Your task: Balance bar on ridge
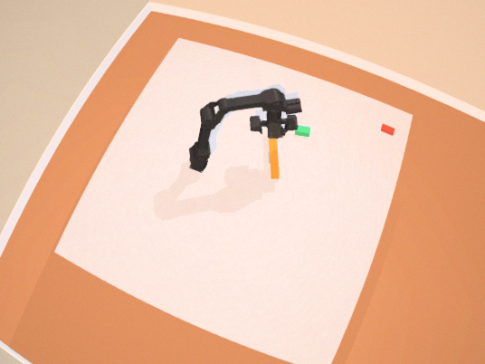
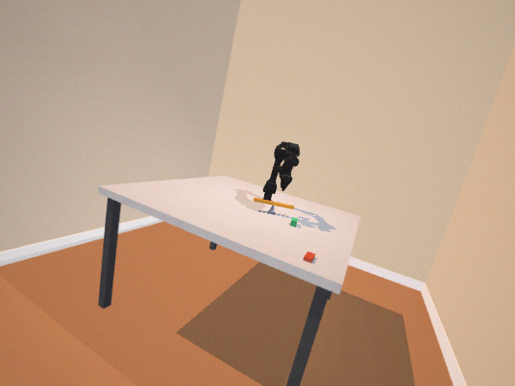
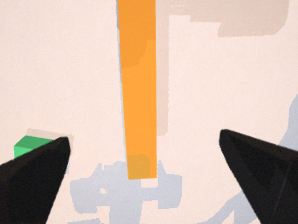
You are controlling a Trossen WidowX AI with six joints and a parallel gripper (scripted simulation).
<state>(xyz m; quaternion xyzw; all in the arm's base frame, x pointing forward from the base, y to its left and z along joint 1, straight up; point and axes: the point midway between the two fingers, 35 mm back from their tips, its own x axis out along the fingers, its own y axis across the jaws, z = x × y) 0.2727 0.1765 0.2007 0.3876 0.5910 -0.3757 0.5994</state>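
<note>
Table (image 1: pixel 226 272) (image 2: pixel 192 206) (image 3: pixel 50 75) is overhung by the black arm (image 1: pixel 244 101) (image 2: pixel 287 149). The gripper (image 1: pixel 274 130) (image 2: pixel 284 188) (image 3: pixel 145 136) is spread almost fully, with nothing gripped, above one end of the orange bar (image 1: pixel 274 158) (image 2: pixel 274 204) (image 3: pixel 140 90). The bar is borne by the small ridge (image 2: pixel 272 210), both ends held off the table. Near that same end the green block (image 1: pixel 302 130) (image 2: pixel 293 222) (image 3: pixel 31 143) is seen; the red block (image 1: pixel 387 129) (image 2: pixel 309 256) is set well apart.

In the top view, you are seeing a red block (image 1: pixel 387 129) (image 2: pixel 309 256) lying near the upper right corner of the surface (image 1: pixel 253 253) (image 2: pixel 192 202) (image 3: pixel 210 85), while a green block (image 1: pixel 302 130) (image 2: pixel 294 222) (image 3: pixel 30 145) is sitting farther in, nearer the upper edge than the lower.
</note>
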